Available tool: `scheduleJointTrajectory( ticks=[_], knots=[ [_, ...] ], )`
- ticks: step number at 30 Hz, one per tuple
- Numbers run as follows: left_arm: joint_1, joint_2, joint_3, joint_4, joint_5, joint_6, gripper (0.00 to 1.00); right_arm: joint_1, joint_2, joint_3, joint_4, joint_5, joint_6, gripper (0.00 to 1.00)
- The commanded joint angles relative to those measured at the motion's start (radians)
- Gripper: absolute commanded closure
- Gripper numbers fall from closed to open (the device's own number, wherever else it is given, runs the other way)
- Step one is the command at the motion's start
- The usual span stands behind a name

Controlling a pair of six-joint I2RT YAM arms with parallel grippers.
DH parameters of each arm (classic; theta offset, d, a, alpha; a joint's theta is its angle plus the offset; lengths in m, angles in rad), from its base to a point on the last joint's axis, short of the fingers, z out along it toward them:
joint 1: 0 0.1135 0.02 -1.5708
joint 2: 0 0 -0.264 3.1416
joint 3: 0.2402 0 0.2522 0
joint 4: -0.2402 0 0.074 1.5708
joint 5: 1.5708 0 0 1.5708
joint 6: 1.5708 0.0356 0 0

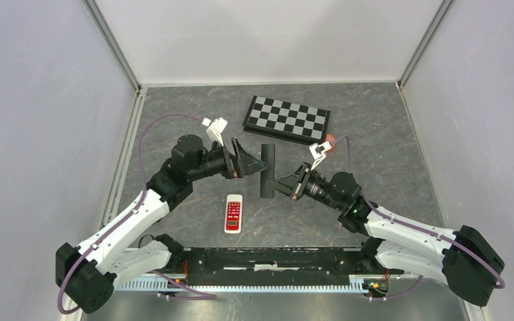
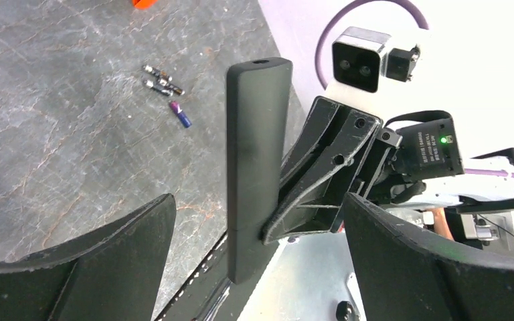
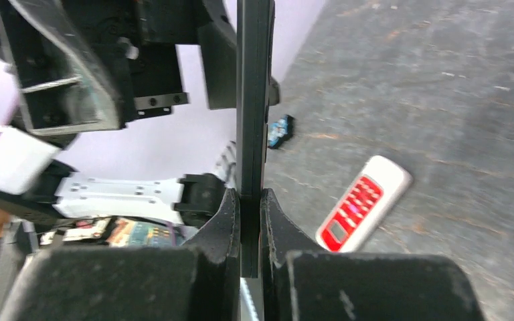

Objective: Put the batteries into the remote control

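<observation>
A slim black remote control [image 1: 268, 170] hangs above the table, and my right gripper [image 3: 251, 197] is shut on its broad faces, near one end. Its plain back [image 2: 258, 134] faces my left gripper [image 2: 260, 200], which stands wide open. The left jaws flank the remote without touching it. In the top view my left gripper [image 1: 258, 162] is just left of the remote and my right gripper [image 1: 276, 184] just right of it. Several small batteries [image 2: 162, 83] lie loose on the table beyond, one purplish-blue cell [image 2: 181, 115] a little apart from the rest.
A white remote with red buttons [image 1: 233, 212] lies face up on the table in front of the left arm. A folded chessboard [image 1: 288, 118] sits at the back centre. A small orange object [image 1: 330, 140] lies by its right corner.
</observation>
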Motion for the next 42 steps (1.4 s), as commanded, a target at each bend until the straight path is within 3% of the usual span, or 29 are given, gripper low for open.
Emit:
scheduleJointTrajectory(
  ticks=[1,8,15,21,23,27,29,36,42],
  knots=[
    [0.02,-0.027,0.085,-0.002,0.084,0.009,0.0,-0.005,-0.009,0.003,0.262,-0.083,0.137,0.97],
    [0.033,0.01,0.12,0.106,0.154,-0.001,0.0,-0.006,0.013,0.117,0.156,-0.153,0.09,0.96],
    [0.066,0.019,0.076,0.303,0.271,-0.117,0.0,-0.007,0.048,0.198,0.087,-0.222,0.066,0.95],
    [0.111,0.033,0.092,0.314,0.355,-0.143,0.02,-0.012,0.068,0.235,0.011,-0.268,0.041,0.95],
    [0.133,0.025,0.078,0.315,0.385,-0.142,0.08,-0.023,0.076,0.224,0.039,-0.276,0.066,0.95],
    [0.194,0.042,0.077,0.257,0.492,-0.102,0.33,-0.051,0.116,0.188,0.209,-0.354,0.178,0.94],
    [0.205,0.056,0.069,0.252,0.524,-0.101,0.4,-0.072,0.134,0.18,0.248,-0.393,0.216,0.94],
    [0.206,0.102,0.112,0.26,0.562,-0.097,0.47,-0.116,0.149,0.305,0.015,-0.504,0.088,0.94],
    [0.205,0.136,0.095,0.26,0.596,-0.103,0.55,-0.125,0.197,0.378,-0.06,-0.589,0.023,0.94]
  ],
)
